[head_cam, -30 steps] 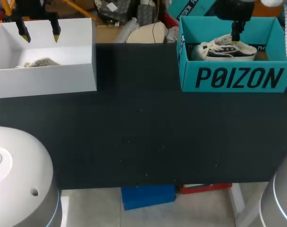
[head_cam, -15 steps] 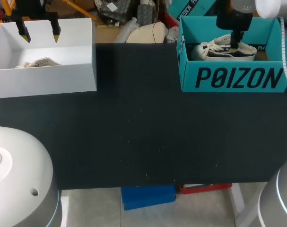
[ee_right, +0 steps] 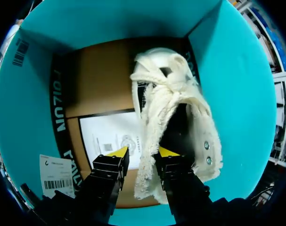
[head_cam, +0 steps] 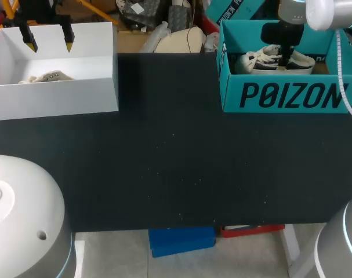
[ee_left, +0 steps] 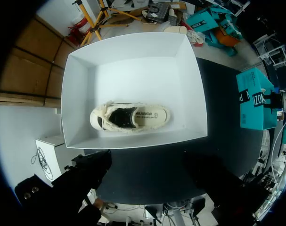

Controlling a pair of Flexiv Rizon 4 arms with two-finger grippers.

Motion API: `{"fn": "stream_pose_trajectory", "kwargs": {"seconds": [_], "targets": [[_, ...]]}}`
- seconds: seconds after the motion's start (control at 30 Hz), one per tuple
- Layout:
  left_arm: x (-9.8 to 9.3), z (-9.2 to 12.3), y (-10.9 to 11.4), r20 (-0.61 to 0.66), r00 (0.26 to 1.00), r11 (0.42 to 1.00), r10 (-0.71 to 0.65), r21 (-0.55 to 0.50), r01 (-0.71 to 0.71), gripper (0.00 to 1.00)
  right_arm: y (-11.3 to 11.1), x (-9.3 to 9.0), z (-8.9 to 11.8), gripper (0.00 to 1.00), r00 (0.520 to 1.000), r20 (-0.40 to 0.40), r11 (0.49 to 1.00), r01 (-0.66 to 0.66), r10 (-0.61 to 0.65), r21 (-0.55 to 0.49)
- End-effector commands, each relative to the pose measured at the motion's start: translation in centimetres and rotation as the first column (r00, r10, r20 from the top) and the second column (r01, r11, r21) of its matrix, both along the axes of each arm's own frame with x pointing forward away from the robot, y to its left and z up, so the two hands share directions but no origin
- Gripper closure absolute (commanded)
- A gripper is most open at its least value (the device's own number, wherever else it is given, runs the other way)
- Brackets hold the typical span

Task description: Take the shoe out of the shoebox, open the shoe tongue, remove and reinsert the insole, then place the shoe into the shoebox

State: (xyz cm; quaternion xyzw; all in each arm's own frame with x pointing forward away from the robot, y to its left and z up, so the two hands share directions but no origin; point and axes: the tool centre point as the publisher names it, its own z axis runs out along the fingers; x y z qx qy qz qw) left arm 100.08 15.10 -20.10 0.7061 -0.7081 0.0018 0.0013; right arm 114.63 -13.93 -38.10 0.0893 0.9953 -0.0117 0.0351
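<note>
Item: cream fleece-lined low shoe [ee_right: 167, 94], resting inside the teal cardboard shoebox [ee_right: 237, 84]; right hand [ee_right: 143, 151] narrowly parted astride its collar, not yet clamped; best sunk deeper, pinching firm wall rather than loose fleece, then lifted straight clear.

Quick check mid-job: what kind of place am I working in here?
Likely a robot test bench, not a shop: black table, my left arm over a white box holding a shoe, my right arm in a teal shoebox holding a sneaker.
</note>
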Motion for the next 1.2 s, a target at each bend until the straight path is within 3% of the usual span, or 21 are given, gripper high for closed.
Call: {"fn": "stream_pose_trajectory", "kwargs": {"seconds": [0.03,0.53,0.6,0.67,0.8,1.0,1.2], "targets": [[0.0,0.1,-0.1,-0.001,1.0,1.0,0.001,0.002,-0.001,0.0,0.1,0.9,-1.1,0.65,1.0,-0.017,1.0,-0.004,0.004,0.003],[0.0,0.1,-0.1,-0.001,1.0,1.0,0.001,0.002,-0.001,0.0,-0.2,0.6,-3.0,0.64,0.999,-0.044,1.0,-0.013,0.013,0.007],[0.0,0.1,-0.1,-0.001,1.0,1.0,0.001,0.002,-0.001,0.0,-0.2,0.5,-3.1,0.76,0.999,-0.045,1.0,-0.012,0.012,0.005],[0.0,0.1,-0.1,-0.001,1.0,1.0,0.001,0.002,-0.001,0.0,-0.3,0.5,-3.1,1.0,0.999,-0.045,1.0,-0.013,0.013,0.003],[0.0,0.1,-0.1,-0.001,1.0,1.0,0.001,0.002,-0.001,0.0,-0.4,0.2,-3.0,1.0,0.999,-0.045,1.0,-0.009,0.009,0.003],[0.0,0.1,-0.1,-0.001,1.0,1.0,0.001,0.002,-0.001,0.0,-0.8,-0.9,-1.5,1.0,1.0,-0.025,1.0,-0.003,0.003,-0.001],[0.0,0.1,-0.1,-0.001,1.0,1.0,0.001,0.002,-0.001,0.0,-2.0,-2.5,1.3,1.0,1.0,0.009,1.0,0.0,0.0,-0.022]]}}
